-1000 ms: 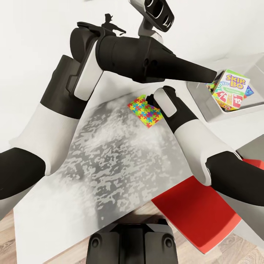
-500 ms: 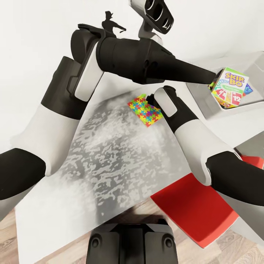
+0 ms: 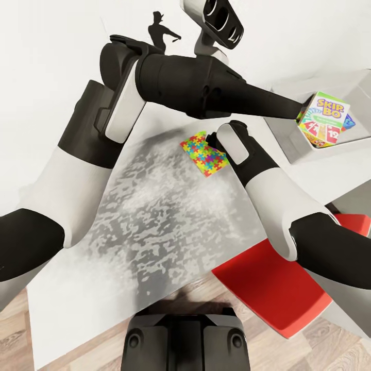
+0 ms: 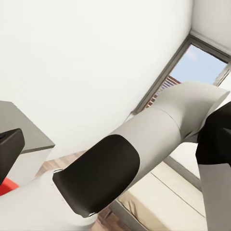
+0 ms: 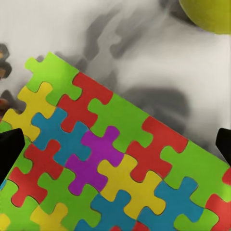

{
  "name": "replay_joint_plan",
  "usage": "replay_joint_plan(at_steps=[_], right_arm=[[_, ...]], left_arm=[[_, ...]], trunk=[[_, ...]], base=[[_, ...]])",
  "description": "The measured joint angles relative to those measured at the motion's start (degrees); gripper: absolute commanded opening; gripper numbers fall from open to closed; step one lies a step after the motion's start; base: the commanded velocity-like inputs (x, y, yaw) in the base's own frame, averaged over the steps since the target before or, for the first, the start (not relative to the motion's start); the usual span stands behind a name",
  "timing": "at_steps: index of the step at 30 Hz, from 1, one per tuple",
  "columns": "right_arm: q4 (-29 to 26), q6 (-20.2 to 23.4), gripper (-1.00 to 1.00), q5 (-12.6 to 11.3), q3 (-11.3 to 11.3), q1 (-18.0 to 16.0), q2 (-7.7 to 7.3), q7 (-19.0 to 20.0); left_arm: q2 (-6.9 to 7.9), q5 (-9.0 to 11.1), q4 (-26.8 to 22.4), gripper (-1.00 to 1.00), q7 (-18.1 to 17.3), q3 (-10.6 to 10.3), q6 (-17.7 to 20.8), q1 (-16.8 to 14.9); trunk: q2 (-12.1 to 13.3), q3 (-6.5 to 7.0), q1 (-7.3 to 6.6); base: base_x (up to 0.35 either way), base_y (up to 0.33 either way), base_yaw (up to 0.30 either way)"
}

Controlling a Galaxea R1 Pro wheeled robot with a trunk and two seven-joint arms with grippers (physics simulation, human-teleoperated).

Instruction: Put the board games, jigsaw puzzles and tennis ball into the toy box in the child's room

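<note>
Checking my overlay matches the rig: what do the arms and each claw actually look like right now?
Both arms alternate glossy white shells with matte black joint sleeves. The left arm ends in a long black tapering cone; its claw shows a black finger at the left frame edge. The right arm has a white rounded wrist link on black. The right claw shows two black fingertips at the frame edges. No cables or markings visible.

Child's bedroom, toys on grey table, sports-silhouette wall picture, bed by shuttered window, wood-plank floor
</note>
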Motion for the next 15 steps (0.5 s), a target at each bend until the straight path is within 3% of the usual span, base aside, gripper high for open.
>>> replay_joint_plan(at_steps=[15], right_arm=[[0.0, -0.2, 1.00, -0.3, -0.1, 0.0, -0.01, 0.1]], left_arm=[[-0.18, -0.1, 0.0, 1.00, 0.0, 0.0, 0.0, 0.0]], trunk=[[0.0, 0.00, 0.01]], base=[[-0.085, 0.071, 0.000]])
